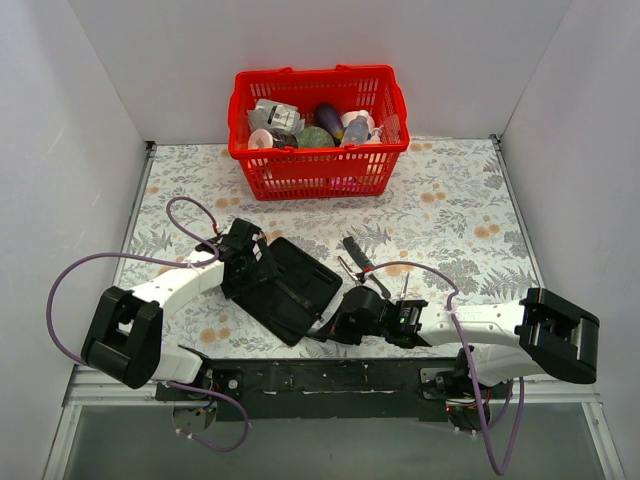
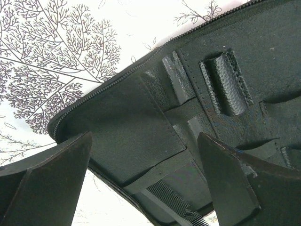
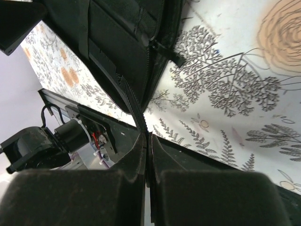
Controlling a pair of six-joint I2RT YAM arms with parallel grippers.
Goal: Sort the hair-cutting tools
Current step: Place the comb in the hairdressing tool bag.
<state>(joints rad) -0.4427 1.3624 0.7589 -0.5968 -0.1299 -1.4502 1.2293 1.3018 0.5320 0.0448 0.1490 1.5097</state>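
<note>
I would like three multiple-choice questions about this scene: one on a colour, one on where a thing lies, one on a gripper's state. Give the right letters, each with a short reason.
1. The basket is: A) red B) blue C) white
2. The comb lies: A) in the basket B) inside the open case C) on the floor
3. The left gripper is: A) shut on the comb B) shut, empty C) open

Answers:
1 A: its plastic walls are red.
2 B: it runs across the case's inside, one end between the fingers of the shut right gripper.
3 C: its fingers stand wide apart over the case.
</note>
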